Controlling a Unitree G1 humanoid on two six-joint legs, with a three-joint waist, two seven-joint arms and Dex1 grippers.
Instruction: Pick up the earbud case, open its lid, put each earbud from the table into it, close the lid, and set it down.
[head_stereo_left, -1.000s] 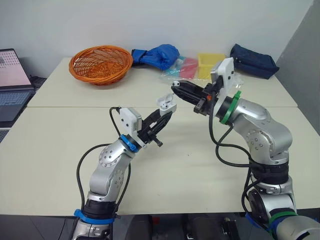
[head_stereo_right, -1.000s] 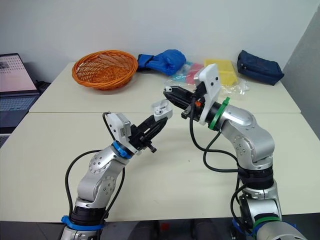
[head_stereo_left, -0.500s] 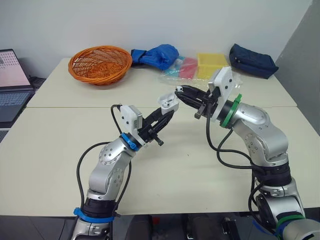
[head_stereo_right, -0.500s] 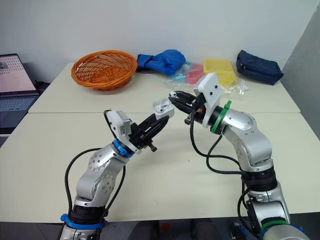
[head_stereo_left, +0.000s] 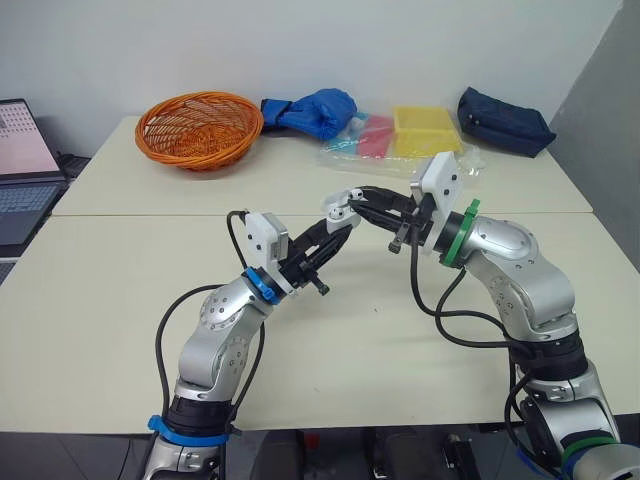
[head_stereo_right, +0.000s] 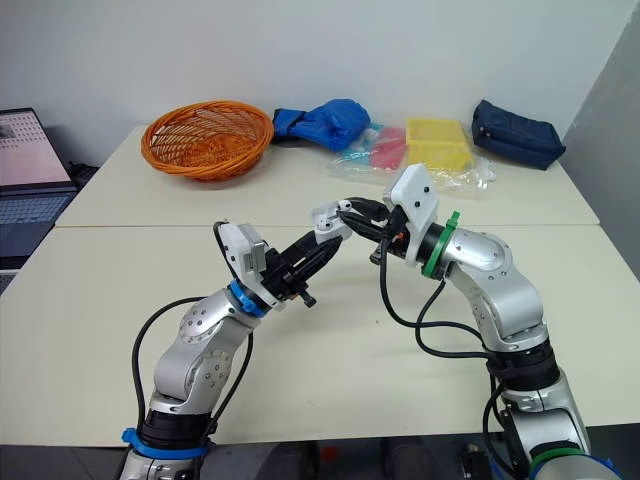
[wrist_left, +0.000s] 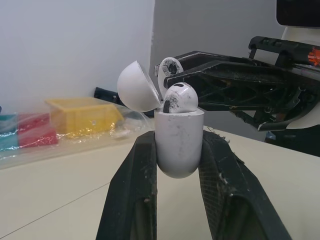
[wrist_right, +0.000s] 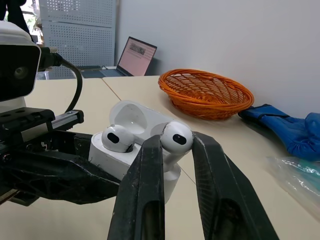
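My left gripper (head_stereo_left: 334, 217) is shut on the white earbud case (wrist_left: 178, 142) and holds it upright above the table's middle. The case's lid (wrist_left: 138, 86) is tipped back open. One white earbud (wrist_left: 180, 97) sits in the case, its head sticking out. My right gripper (wrist_right: 176, 143) is shut on the second earbud (wrist_right: 176, 136), pinching it between both fingers right at the open top of the case (wrist_right: 120, 150), beside the seated earbud (wrist_right: 117, 137). In the head views the right gripper (head_stereo_left: 354, 197) meets the case (head_stereo_left: 338, 208) from the right.
An orange basket (head_stereo_left: 200, 128), a blue cloth (head_stereo_left: 312, 108), a yellow box (head_stereo_left: 425, 125) in clear plastic and a navy pouch (head_stereo_left: 505, 120) line the far table. A laptop (head_stereo_left: 25, 150) sits at the far left.
My right gripper has moved down with the second earbud, from a few centimetres above to the case's open top. The left gripper has kept the case almost still.
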